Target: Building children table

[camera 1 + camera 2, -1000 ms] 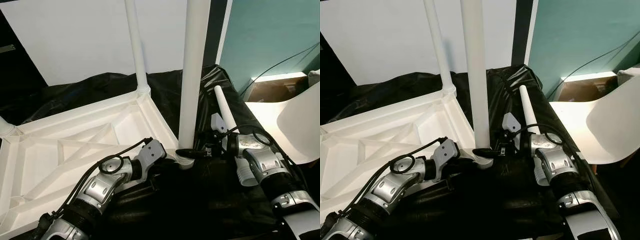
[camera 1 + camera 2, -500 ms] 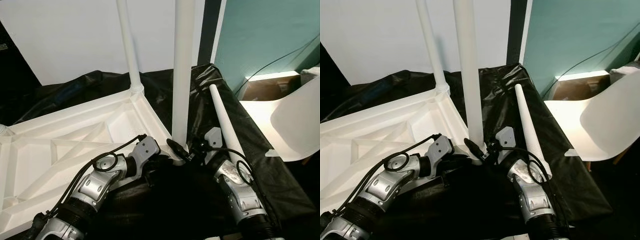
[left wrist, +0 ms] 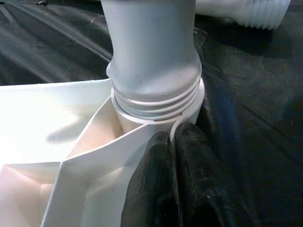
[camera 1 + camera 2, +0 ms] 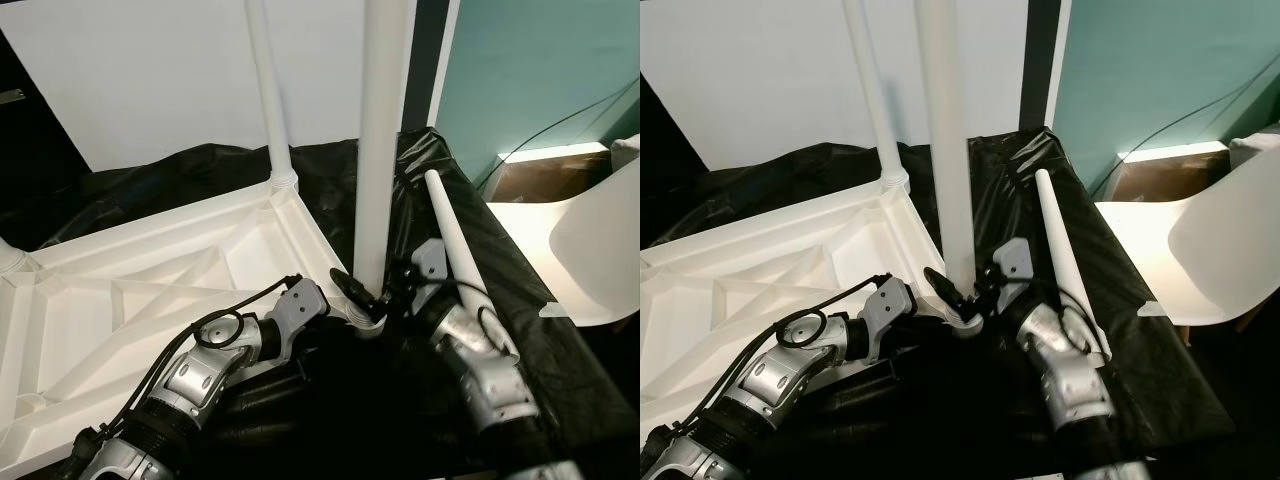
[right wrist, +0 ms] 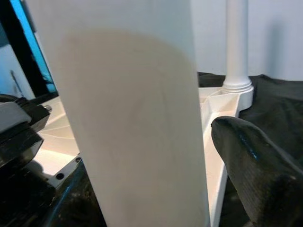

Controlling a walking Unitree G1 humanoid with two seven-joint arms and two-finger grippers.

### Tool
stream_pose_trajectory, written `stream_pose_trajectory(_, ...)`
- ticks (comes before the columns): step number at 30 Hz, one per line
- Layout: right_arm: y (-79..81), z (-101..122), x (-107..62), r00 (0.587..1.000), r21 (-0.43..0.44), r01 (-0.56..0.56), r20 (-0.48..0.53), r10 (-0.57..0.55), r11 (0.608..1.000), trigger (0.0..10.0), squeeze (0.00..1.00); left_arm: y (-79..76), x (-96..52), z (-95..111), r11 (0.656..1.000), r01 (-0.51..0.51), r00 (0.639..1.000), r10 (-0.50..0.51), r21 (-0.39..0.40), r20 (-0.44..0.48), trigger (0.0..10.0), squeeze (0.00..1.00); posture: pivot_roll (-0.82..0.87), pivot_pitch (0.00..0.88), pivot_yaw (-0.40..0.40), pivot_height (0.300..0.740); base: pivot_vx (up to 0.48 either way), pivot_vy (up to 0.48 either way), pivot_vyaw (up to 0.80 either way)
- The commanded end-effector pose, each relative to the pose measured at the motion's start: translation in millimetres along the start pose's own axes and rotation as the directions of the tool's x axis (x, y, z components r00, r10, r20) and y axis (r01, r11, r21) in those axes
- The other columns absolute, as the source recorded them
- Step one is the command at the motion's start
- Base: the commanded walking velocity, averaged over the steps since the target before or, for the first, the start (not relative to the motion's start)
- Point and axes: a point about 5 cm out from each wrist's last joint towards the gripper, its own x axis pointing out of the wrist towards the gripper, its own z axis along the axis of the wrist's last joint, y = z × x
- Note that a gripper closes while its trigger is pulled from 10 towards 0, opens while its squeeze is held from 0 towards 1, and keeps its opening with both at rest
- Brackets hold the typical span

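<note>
Basically right claw (image 4: pixel 362 294) spread around upright leg (image 4: pixel 381 150), left claw (image 3: pixel 176 182) pinched together against tabletop (image 4: pixel 130 290) corner socket (image 3: pixel 156 111).

A counter covered with crinkled black plastic sheeting (image 4: pixel 330 175) fills the lower and middle part of the frame. On it, toward the left, lies the white tabletop (image 4: pixel 120 300) upside down, its ribbed underside facing up. A loose white leg (image 4: pixel 455 250) lies flat on the sheeting right of centre, slanting from the upper middle down toward the right, just beside the tabletop's near corner.
</note>
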Motion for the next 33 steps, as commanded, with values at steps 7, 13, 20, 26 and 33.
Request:
stream_pose_trajectory(7, -20.2, -3.8, -11.6, 0.911, 0.014, -0.373, -0.186, 0.369, 0.928, 10.0, 0.0, -19.3, 4.5, -22.9, 0.979, 0.176, 0.983, -0.179, -0.1, -0.029, 10.0, 0.0, 0.02, 0.0, 0.013, 0.74, 0.0, 0.0, 0.0)
stream_pose_trajectory(13, -32.7, -2.9, -11.8, 0.894, 0.006, -0.397, -0.224, 0.388, 0.918, 10.0, 0.0, -19.3, 4.3, -22.6, 0.98, 0.172, 0.984, -0.176, -0.098, -0.028, 10.0, 0.0, 0.02, 0.0, 0.01, 0.74, 0.0, 0.0, 0.0)
stream_pose_trajectory(20, -43.1, -0.3, -9.5, 0.842, -0.02, -0.489, -0.272, 0.465, 0.872, 0.0, 0.0, -19.5, 3.0, -23.0, 0.981, 0.167, 0.985, -0.171, -0.099, -0.028, 10.0, 0.0, 0.03, 0.0, 0.013, 0.74, 0.0, 0.0, 0.0)
stream_pose_trajectory(26, -46.1, -0.2, -11.5, 0.825, -0.001, -0.509, -0.284, 0.488, 0.861, 0.0, 0.0, -19.5, 2.5, -23.0, 0.981, 0.168, 0.985, -0.171, -0.099, -0.028, 10.0, 0.0, 0.02, 0.0, 0.017, 0.74, 0.0, 0.0, 0.0)
stream_pose_trajectory(33, -19.5, -7.4, -7.0, 0.976, -0.039, -0.2, -0.093, 0.196, 0.979, 0.0, 0.0, -20.7, 4.0, -22.5, 0.981, 0.164, 0.986, -0.167, -0.1, -0.022, 10.0, 0.0, 0.03, 0.0, -0.001, 0.74, 0.0, 0.0, 0.0)
